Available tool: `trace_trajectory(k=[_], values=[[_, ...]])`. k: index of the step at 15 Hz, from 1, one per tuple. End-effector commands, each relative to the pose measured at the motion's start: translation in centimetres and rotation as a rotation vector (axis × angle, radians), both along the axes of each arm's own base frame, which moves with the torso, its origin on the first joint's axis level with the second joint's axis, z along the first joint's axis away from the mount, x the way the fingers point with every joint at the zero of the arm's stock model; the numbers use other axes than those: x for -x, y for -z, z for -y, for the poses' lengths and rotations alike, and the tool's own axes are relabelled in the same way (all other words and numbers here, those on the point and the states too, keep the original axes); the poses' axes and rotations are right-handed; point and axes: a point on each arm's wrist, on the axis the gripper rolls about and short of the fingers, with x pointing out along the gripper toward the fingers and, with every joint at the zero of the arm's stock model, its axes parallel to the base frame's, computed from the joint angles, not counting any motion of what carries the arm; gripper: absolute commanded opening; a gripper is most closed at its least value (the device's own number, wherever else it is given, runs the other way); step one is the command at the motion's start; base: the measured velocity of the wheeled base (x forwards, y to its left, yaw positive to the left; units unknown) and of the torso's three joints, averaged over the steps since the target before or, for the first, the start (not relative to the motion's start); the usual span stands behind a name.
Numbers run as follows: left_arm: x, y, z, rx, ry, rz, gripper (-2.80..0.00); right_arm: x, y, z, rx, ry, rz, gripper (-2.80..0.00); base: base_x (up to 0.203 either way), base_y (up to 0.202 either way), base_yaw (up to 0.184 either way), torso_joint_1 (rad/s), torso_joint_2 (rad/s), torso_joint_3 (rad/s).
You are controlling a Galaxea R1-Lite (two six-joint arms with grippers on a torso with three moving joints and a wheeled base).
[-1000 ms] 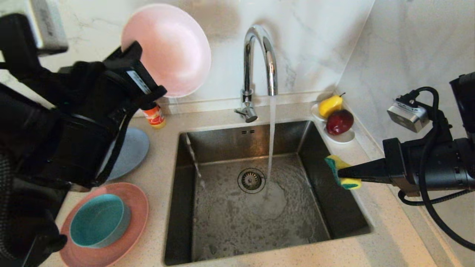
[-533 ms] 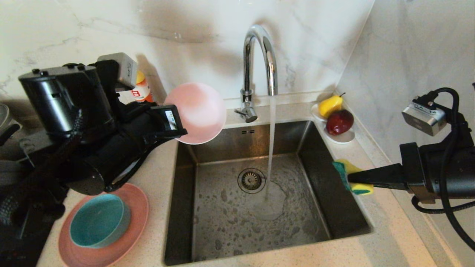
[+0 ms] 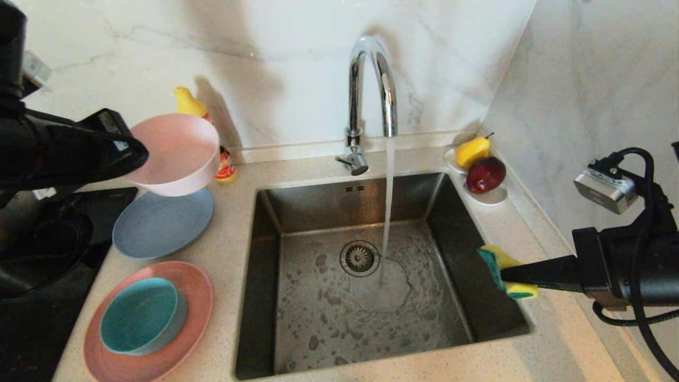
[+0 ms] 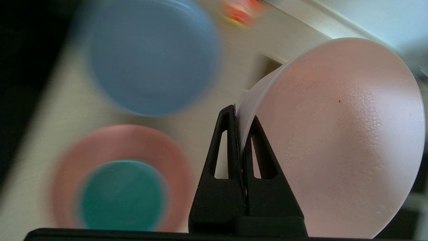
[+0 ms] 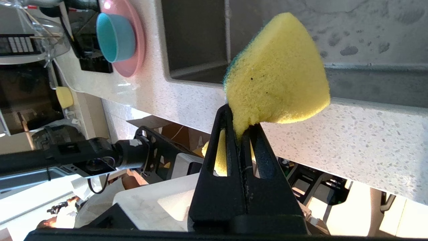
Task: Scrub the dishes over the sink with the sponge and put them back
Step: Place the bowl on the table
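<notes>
My left gripper is shut on the rim of the pale pink bowl, which it holds mouth up just above the blue-grey plate, left of the sink. The teal bowl sits on the salmon-pink plate near the counter's front. My right gripper is shut on the yellow and green sponge, held level over the sink's right rim.
Water runs from the chrome tap onto the basin floor beside the drain strainer. A white dish with a yellow pear and a dark red apple stands at the back right. A small orange bottle stands behind the bowl; a black hob lies left.
My left arm swung the pink bowl from high by the back wall, past the sink's corner, leftward and down over the blue-grey plate, turning it mouth up. The right gripper drew the sponge slightly toward the front.
</notes>
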Motion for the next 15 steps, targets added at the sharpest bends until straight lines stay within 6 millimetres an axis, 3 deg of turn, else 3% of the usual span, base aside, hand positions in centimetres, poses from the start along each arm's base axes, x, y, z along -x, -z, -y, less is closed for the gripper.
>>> trace_trajectory(k=[1, 5, 11, 15], values=[[0.9, -0.9, -2.5, 0.012, -0.111, 0.025, -2.80, -0.3, 0.5, -0.1, 0.007, -0.002, -0.023, -2.80, 0.000, 0.000, 0.000, 0.000, 0.00, 0.000], [0.1, 0.6, -9.0, 0.088, -0.337, -0.026, -2.80, -0.7, 0.9, -0.4, 0.012, -0.008, -0.042, -2.80, 0.000, 0.000, 0.000, 0.000, 0.00, 0.000], [-4.4, 6.8, -18.0, 0.269, -0.531, -0.182, -2.80, -1.0, 1.0, -0.5, 0.015, -0.024, -0.042, -2.80, 0.000, 0.000, 0.000, 0.000, 0.00, 0.000], [-6.1, 9.8, -22.9, 0.302, -0.614, -0.195, -2.80, -1.3, 1.1, -0.7, 0.003, -0.034, -0.025, -2.80, 0.000, 0.000, 0.000, 0.000, 0.00, 0.000]])
